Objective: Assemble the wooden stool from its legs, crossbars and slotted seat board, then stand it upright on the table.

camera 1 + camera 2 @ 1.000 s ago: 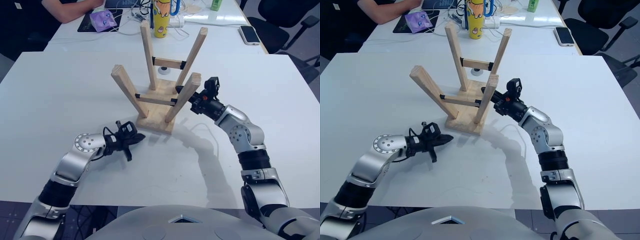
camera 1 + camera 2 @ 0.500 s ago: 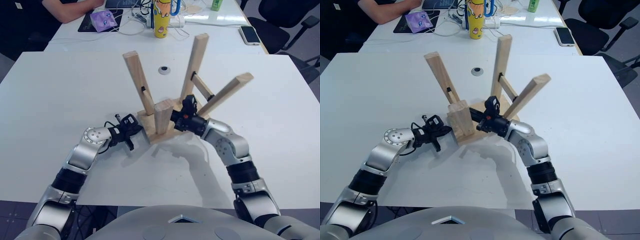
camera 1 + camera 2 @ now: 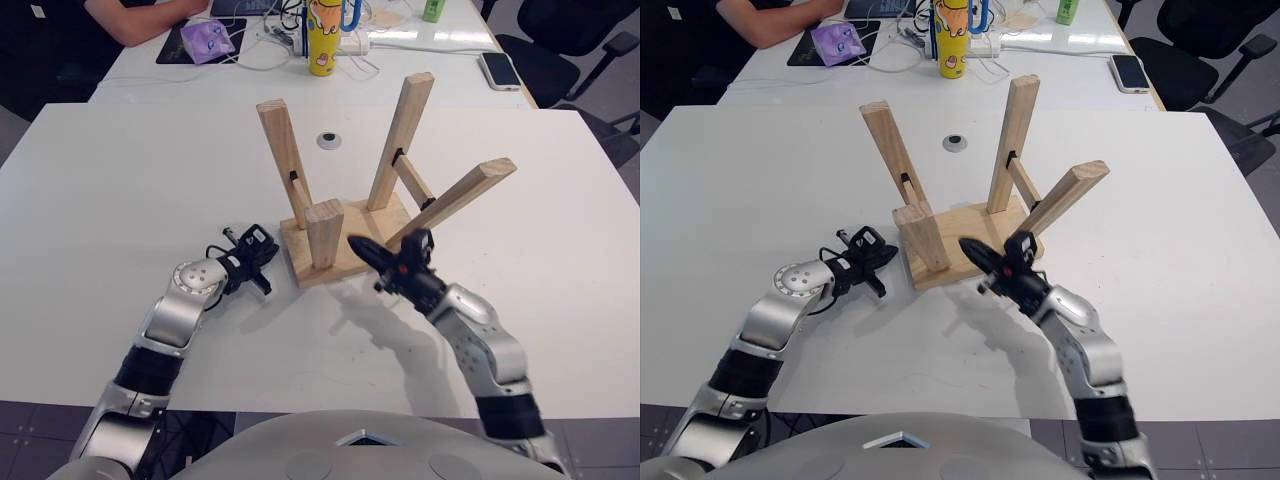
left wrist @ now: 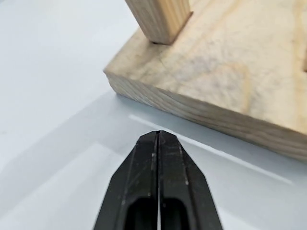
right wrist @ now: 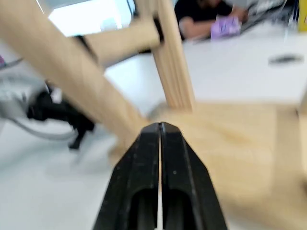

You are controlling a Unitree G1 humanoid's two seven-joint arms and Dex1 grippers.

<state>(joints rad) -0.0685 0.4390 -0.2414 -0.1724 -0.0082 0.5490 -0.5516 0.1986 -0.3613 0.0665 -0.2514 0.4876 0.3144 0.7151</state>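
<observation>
Stool [image 3: 380,205] upside down mid-table [image 3: 120,200], seat board [image 3: 345,222] flat on surface, four legs splayed upward. Crossbar [image 3: 410,176] joins two right legs. I see left gripper [image 3: 264,246] low, just left of seat board, fingers pressed together, empty, narrow gap to wood edge. Right gripper [image 3: 356,244] also pinched closed, empty, tip over board's near edge between near leg [image 3: 324,232] and right leg [image 3: 455,200]; contact unclear. Black disc [image 3: 329,140] beyond stool.

My left fingers [image 4: 139,182] are pressed flat together, low at the end of my left forearm [image 3: 168,318], tips aimed rightward. My right fingers [image 5: 138,182] are closed too, raised on my right forearm [image 3: 485,345], tips aimed forward-left, well apart from the left ones.
</observation>
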